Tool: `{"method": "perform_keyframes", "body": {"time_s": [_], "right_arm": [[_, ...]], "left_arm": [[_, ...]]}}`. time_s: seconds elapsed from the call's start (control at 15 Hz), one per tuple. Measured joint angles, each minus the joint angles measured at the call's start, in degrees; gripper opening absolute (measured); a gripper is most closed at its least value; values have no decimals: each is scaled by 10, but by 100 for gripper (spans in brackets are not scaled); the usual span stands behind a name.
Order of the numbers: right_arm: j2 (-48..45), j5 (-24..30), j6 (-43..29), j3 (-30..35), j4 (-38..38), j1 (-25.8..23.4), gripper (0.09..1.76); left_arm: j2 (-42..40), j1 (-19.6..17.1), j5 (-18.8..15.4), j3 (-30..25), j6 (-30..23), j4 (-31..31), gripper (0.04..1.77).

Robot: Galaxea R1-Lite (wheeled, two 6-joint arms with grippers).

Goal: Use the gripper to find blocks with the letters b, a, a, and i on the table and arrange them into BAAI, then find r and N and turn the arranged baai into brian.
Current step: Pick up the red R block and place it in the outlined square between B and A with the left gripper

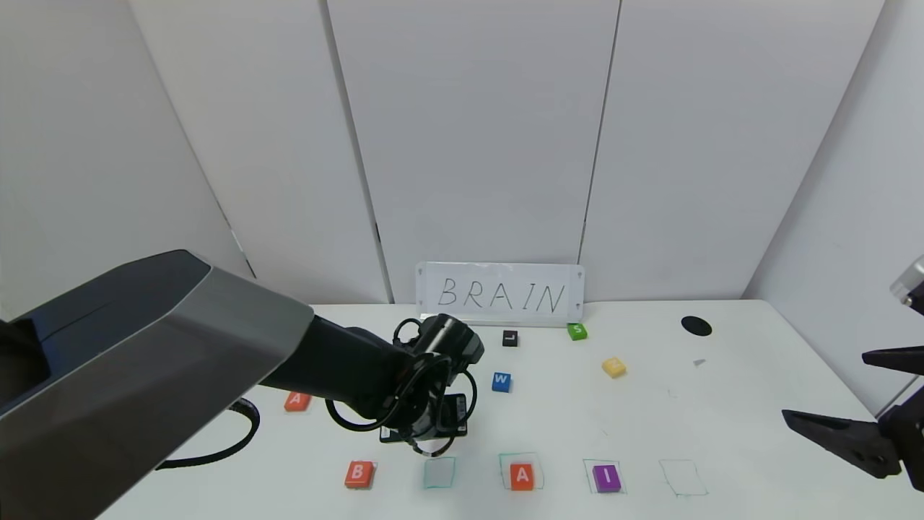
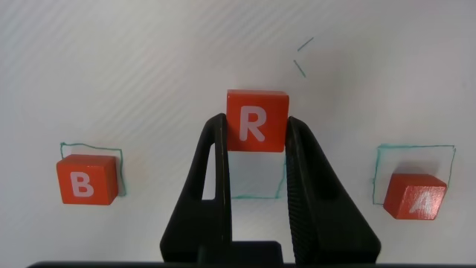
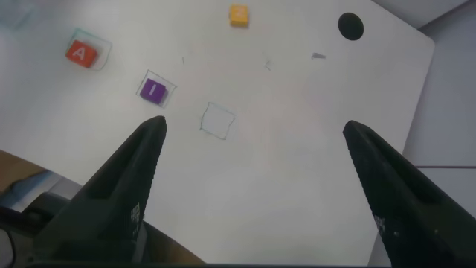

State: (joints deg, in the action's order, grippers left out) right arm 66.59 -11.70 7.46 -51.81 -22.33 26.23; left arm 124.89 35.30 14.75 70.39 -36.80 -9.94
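Carrying r [image 2: 256,120] pinched between the fingers of the left claw [image 2: 256,160], poised over the bare green outline [image 1: 439,473] on the bench [image 1: 758,404]. Taking that outline as landmark and going left to right: B [image 1: 359,474] just to its left, askew on its own square; one A [image 1: 297,401] farther back and left, well apart; then the other A [image 1: 522,477] to its right, I [image 1: 607,478] beyond, and a last blank square [image 1: 681,477]. N [image 1: 614,367] likely the pale yellow block behind and right, letter too faint to read. Best done by lowering straight down, keeping r square to the green lines, centred between B and A, releasing only once flat. Right claw [image 3: 260,186] spread wide, idle far to the right.
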Motion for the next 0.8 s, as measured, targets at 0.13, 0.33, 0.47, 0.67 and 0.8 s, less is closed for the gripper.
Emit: {"method": "perform_keyframes", "body": {"time_s": [0.13, 0.33, 0.47, 0.67, 0.8], "right_arm": [[0, 0, 0, 1, 0, 1, 171], [2, 0, 0, 3, 0, 3, 171], [3, -1, 0, 3, 0, 6, 171], [5, -12, -1, 5, 1, 9, 171], [6, -12, -2, 5, 1, 11, 171]], "left_arm": [[-7, 7, 2, -24, -3, 5, 48], [-10, 16, 21, -51, -4, 38, 48], [-10, 21, 22, -72, -3, 64, 48], [-10, 27, 22, -87, -5, 68, 48], [-11, 32, 24, -93, -6, 68, 48]]}}
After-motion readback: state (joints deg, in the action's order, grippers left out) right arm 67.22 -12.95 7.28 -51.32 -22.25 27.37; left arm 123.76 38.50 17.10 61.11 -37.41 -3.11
